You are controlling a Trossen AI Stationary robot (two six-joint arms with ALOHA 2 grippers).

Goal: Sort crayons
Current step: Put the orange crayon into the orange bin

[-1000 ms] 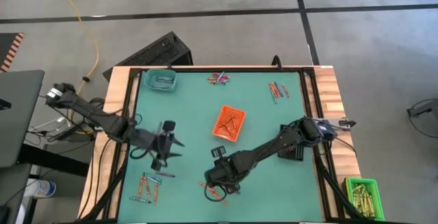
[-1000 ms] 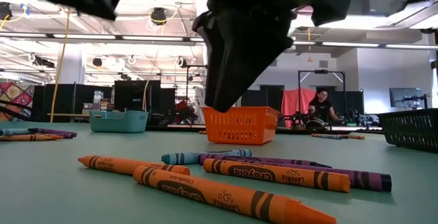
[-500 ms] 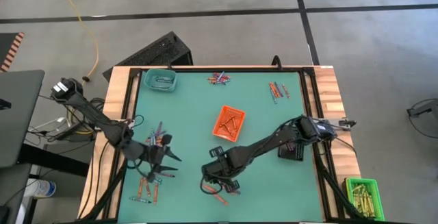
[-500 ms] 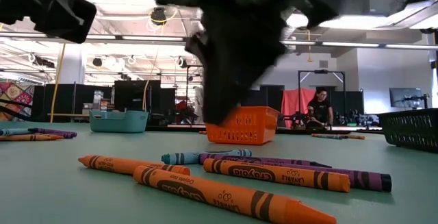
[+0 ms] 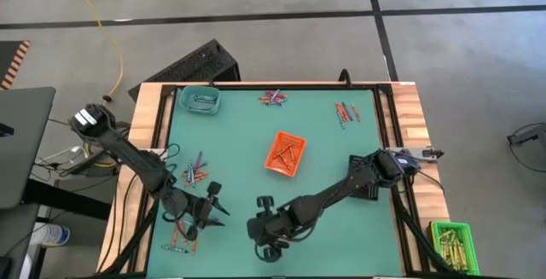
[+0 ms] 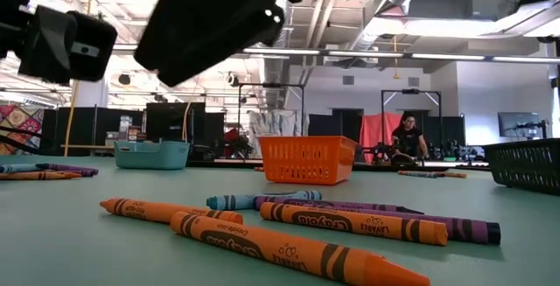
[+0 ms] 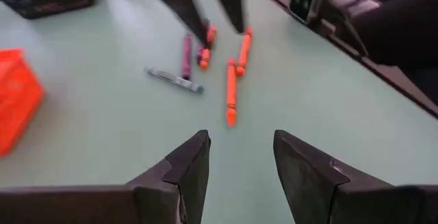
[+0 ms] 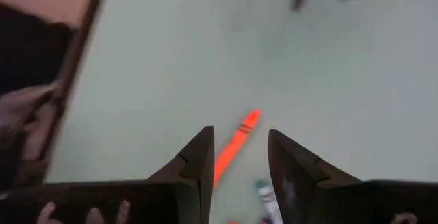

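Left gripper (image 5: pixel 213 214) at seven o'clock, fingers parted, empty. Right gripper (image 5: pixel 271 247) at six o'clock, fingers parted, empty, above orange crayons (image 6: pixel 289 254). More crayons (image 5: pixel 274 98) at twelve o'clock.

Both arms are dark, near-black and slim, built of jointed segments. The left gripper (image 7: pixel 241 166) ends in two matte black wedge-shaped fingers with bevelled inner faces. The right gripper (image 8: pixel 239 162) has the same angular black fingers. The left arm's base joint carries a pale patch.
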